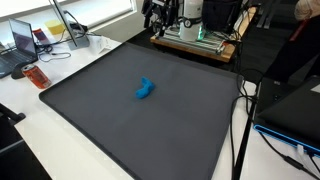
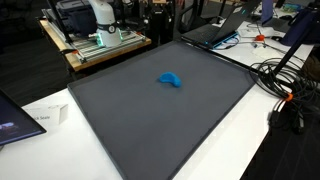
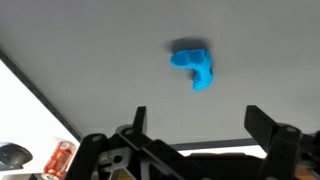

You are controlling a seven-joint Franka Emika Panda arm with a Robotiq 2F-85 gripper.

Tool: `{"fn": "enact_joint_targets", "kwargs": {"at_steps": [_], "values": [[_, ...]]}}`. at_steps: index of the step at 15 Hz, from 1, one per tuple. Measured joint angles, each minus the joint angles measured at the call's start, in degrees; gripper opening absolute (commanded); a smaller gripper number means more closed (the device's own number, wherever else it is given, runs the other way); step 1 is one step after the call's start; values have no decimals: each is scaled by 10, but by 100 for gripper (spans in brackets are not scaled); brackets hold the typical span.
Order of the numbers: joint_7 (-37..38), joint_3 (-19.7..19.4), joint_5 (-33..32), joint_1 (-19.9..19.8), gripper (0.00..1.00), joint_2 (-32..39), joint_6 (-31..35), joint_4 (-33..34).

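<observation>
A small blue object (image 1: pixel 145 89) (image 2: pixel 171 79) lies near the middle of a dark grey mat (image 1: pixel 110 120) (image 2: pixel 150 125). In the wrist view the blue object (image 3: pixel 193 66) lies on the mat ahead of my gripper (image 3: pixel 198 125), well beyond the fingertips. The jaws stand wide open and nothing is between the two black fingers (image 3: pixel 138 118). In an exterior view the gripper (image 1: pixel 160 12) hangs above the mat's far edge, away from the blue object.
The robot stands on a wooden board (image 1: pixel 195 42) (image 2: pixel 95 45) behind the mat. An orange can (image 1: pixel 37 76) (image 3: pixel 60 158) and a laptop (image 1: pixel 25 40) sit beside the mat. Cables (image 2: pixel 285 85) lie off another side.
</observation>
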Motion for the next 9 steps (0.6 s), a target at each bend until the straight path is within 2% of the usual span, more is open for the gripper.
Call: {"fn": "enact_joint_targets", "kwargs": {"at_steps": [3,9], "values": [[-51,25,0,0,100,1,26,28],[-53,25,0,0,100,2,28,30]]}}
